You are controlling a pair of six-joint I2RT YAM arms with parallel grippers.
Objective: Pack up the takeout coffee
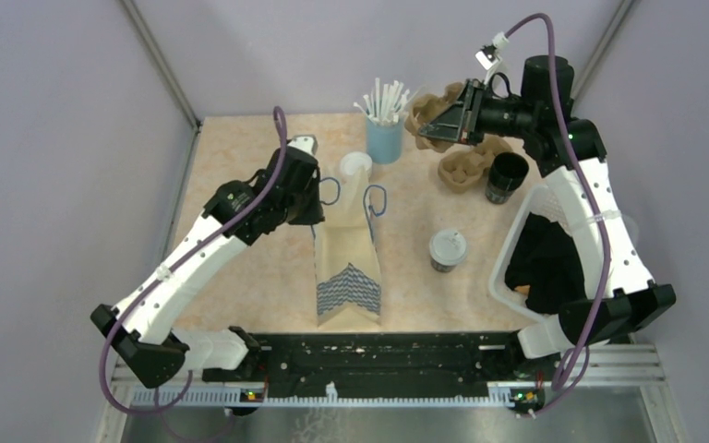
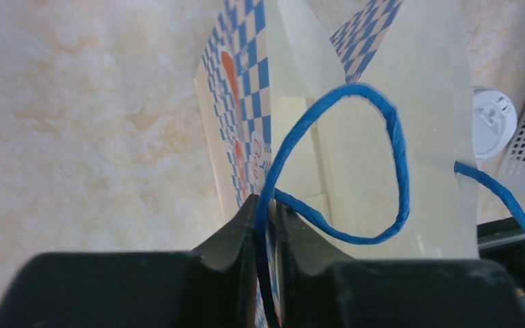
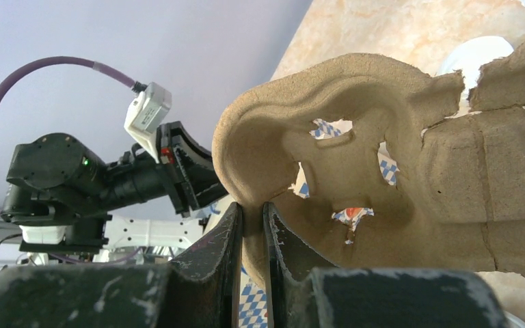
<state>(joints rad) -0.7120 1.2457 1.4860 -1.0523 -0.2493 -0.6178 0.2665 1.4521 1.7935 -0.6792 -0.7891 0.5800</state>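
The takeout coffee, a dark cup under a white lid [image 1: 448,249], stands on the table right of the paper bag [image 1: 346,277]; its lid [image 2: 493,123] shows at the right edge of the left wrist view. A second dark cup [image 1: 506,177] stands open, without a lid, farther back. My left gripper [image 1: 318,201] [image 2: 267,203] is shut on the bag's checkered top edge together with one blue handle [image 2: 383,123]. My right gripper [image 1: 450,122] [image 3: 253,208] is raised at the back, shut on the rim of a brown pulp cup carrier [image 3: 396,137].
Another pulp carrier [image 1: 464,171] lies beside the open cup. A light-blue cup of white straws [image 1: 384,134] and a white lid-like piece [image 1: 354,166] stand behind the bag. A white basket [image 1: 514,242] with dark cloth sits at the right.
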